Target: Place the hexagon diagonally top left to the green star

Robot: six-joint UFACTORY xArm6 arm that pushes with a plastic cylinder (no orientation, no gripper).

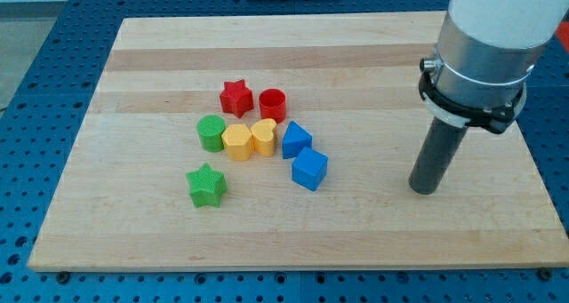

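The yellow hexagon [236, 142] sits in the middle of a cluster on the wooden board [356, 241]. The green star [206, 186] lies apart, below and to the left of the hexagon. My tip [424, 189] rests on the board at the view's right, far from all the blocks, about level with the green star. Nothing touches the tip.
Around the hexagon: a green cylinder [211, 132] on its left, a yellow heart [264, 136] on its right, a red star [236, 98] and a red cylinder [272, 103] above. A blue triangular block [295, 139] and a blue cube [309, 169] lie to the right.
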